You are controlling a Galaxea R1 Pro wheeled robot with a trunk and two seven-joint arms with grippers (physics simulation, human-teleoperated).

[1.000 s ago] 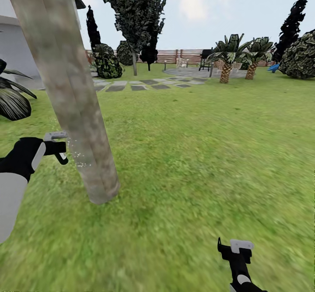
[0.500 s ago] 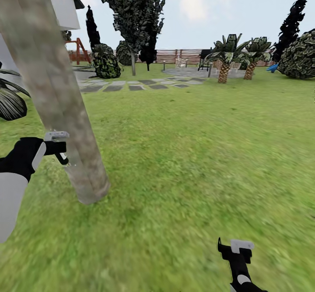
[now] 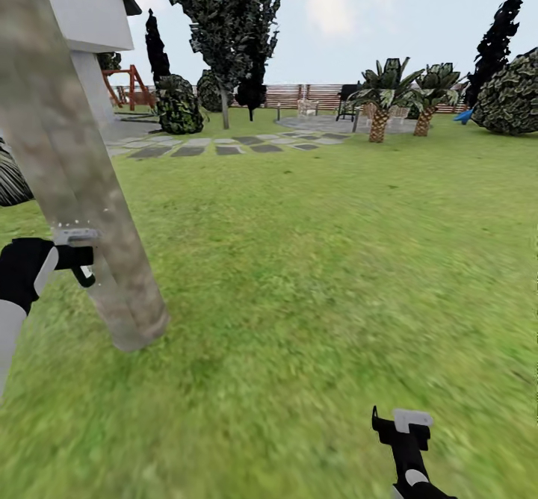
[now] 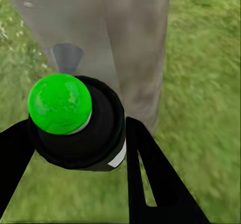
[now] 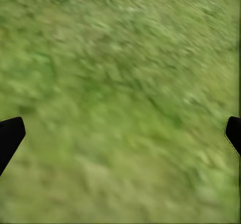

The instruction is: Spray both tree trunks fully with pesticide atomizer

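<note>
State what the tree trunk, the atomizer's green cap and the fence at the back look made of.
Tree trunk: bark, matte, mottled grey-tan, no gloss. Green cap of the atomizer held in the left end effector: probably plastic, smooth, with soft highlights. Fence: apparently wood, brown horizontal slats; too far away to judge its finish.

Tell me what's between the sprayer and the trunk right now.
Nothing solid: the left wrist view shows the sprayer aimed straight at the trunk, open air between.
</note>
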